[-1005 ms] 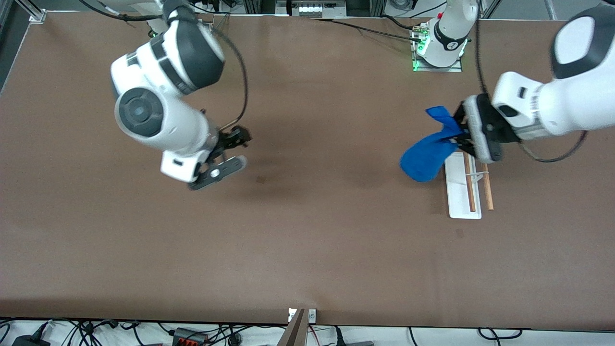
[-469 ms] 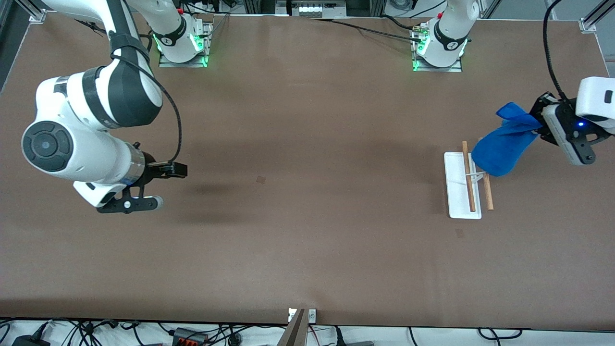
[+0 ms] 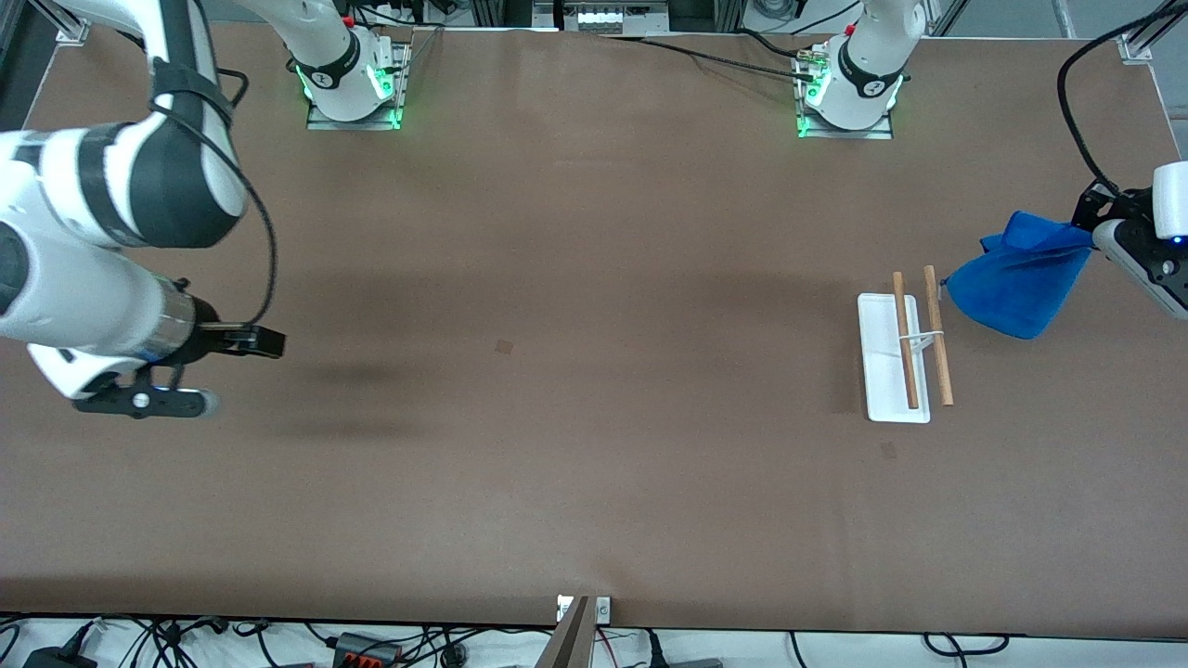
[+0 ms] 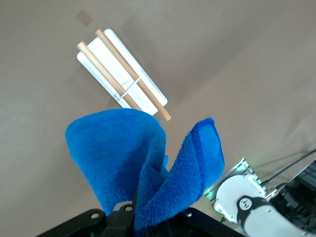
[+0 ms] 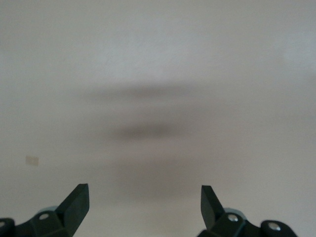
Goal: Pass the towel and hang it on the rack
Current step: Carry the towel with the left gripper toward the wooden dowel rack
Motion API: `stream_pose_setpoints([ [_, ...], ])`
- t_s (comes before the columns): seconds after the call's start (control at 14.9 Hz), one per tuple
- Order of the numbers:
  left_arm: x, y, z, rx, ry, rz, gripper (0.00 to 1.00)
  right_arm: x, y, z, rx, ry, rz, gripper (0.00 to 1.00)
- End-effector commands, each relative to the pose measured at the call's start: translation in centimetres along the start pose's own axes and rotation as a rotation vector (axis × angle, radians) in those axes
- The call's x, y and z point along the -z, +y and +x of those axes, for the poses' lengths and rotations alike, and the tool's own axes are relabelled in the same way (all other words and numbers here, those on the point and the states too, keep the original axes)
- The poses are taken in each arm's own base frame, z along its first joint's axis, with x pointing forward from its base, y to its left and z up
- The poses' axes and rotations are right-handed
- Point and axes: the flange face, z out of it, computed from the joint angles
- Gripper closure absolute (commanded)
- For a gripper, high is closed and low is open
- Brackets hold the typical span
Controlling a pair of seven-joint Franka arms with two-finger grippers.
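Note:
The blue towel [image 3: 1016,283] hangs bunched in the air, with my left gripper [image 3: 1088,239] shut on its upper folds. It is over the table beside the rack [image 3: 905,348], toward the left arm's end. The rack has a white base and two wooden rods, and nothing lies on them. In the left wrist view the towel [image 4: 143,163] spreads out from my left gripper [image 4: 143,219], and the rack [image 4: 123,74] lies below it, apart from the cloth. My right gripper [image 3: 209,371] is over bare table at the right arm's end. There it stands open and empty [image 5: 143,197].
The two arm bases [image 3: 353,88] [image 3: 845,97] stand at the table's back edge with green lights on. A small dark mark [image 3: 504,346] sits mid-table. The table's end edge [image 3: 1171,121] runs close by the left gripper. Cables [image 3: 371,645] lie below the front edge.
The left gripper has carried the towel across the rack toward the left arm's end of the table. The right arm has drawn back toward its own end, still open.

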Motion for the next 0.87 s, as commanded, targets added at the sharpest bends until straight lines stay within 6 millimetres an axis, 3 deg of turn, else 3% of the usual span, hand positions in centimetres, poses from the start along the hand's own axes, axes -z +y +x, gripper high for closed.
stream_pose_setpoints([
  [0.0,-1.4,-0.9,0.9,0.081,-0.025,0.005,0.99,2.8,4.4,-1.0,-0.066,0.038,0.028,0.00],
  [0.2,-2.8,-1.5,1.0,0.093,-0.021,0.006,1.00,4.8,9.2,-2.4,-0.107,0.060,0.079,0.00],
  [0.4,-4.0,-2.7,0.3,0.113,-0.014,0.018,1.00,4.8,12.9,-3.1,-0.069,0.062,0.096,0.00],
  [0.6,-6.3,-2.7,0.4,0.157,-0.004,0.049,1.00,5.9,13.6,-5.2,-0.011,0.073,0.086,0.00],
  [0.8,-6.8,-0.5,1.4,0.281,-0.009,0.062,1.00,4.5,14.1,-6.6,0.047,0.097,0.083,0.00],
])
